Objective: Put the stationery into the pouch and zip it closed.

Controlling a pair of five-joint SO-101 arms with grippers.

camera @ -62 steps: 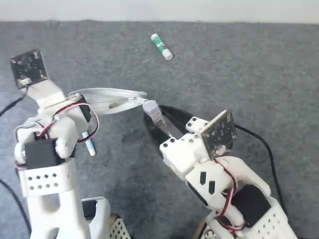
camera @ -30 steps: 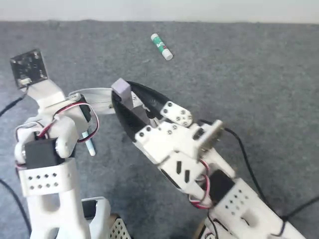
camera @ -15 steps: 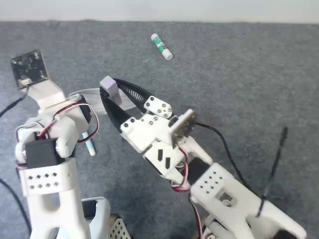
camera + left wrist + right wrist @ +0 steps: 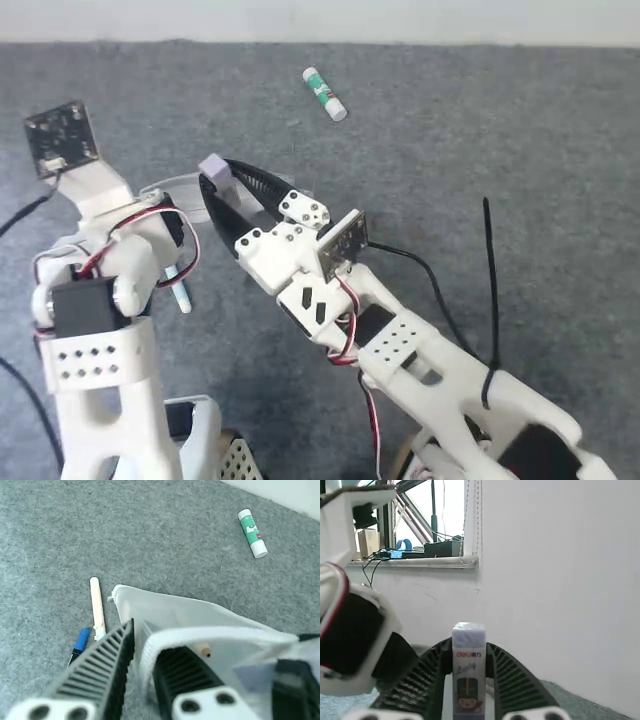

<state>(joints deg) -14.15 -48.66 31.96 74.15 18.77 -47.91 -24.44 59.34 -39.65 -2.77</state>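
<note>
Grey felt covers the bench [image 4: 520, 140], and there's wide open room toward its far edge, where the green-and-white glue stick [image 4: 324, 93] lies alone. The left claw [image 4: 142, 630] is clamped on the rim of the white pouch [image 4: 185, 611], holding its mouth open. The right claw [image 4: 468, 647] pinches a lavender eraser [image 4: 468, 680] between its black jaws, right at that mouth. Near the pouch's closed corner, a white pen [image 4: 95, 607] and a blue pen [image 4: 80, 641] lie close together on the felt.
</note>
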